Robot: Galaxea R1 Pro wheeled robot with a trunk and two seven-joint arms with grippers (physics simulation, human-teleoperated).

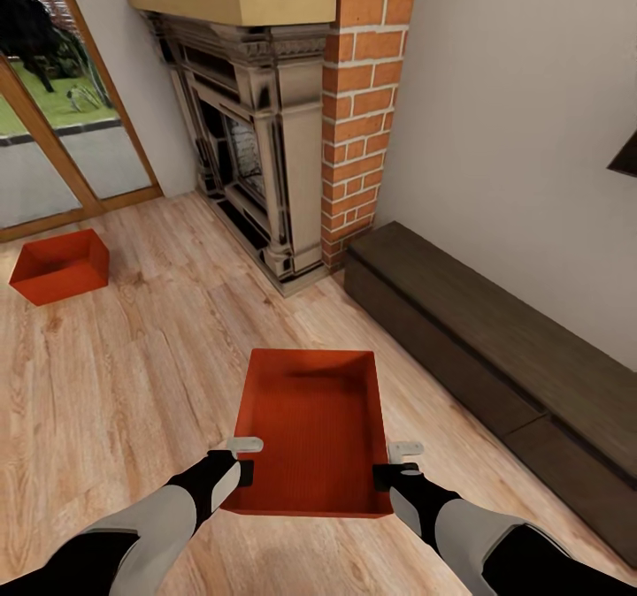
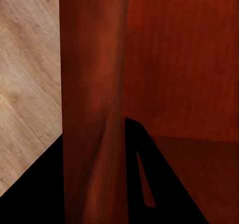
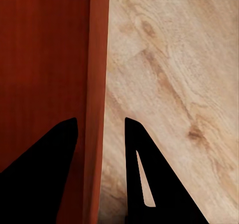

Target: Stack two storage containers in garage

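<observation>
I am in the living room, on its light wood-plank floor (image 1: 133, 375). One red-orange open-top storage container (image 1: 310, 428) is right in front of me, between both arms. My left gripper (image 1: 244, 459) straddles its left wall near the front corner. In the left wrist view that wall (image 2: 94, 84) fills the space between the fingers. My right gripper (image 1: 395, 462) straddles the right wall (image 3: 97, 59) in the same way, one finger inside the bin and one outside. The second storage container (image 1: 60, 266) stands on the floor at the far left, by the glass door.
A beige stone fireplace (image 1: 257, 145) with a brick column (image 1: 363, 92) rises straight ahead. A long, low dark wooden bench (image 1: 495, 348) runs along the right wall. A wood-framed glass door (image 1: 53, 145) is at the far left. Open floor lies between the two containers.
</observation>
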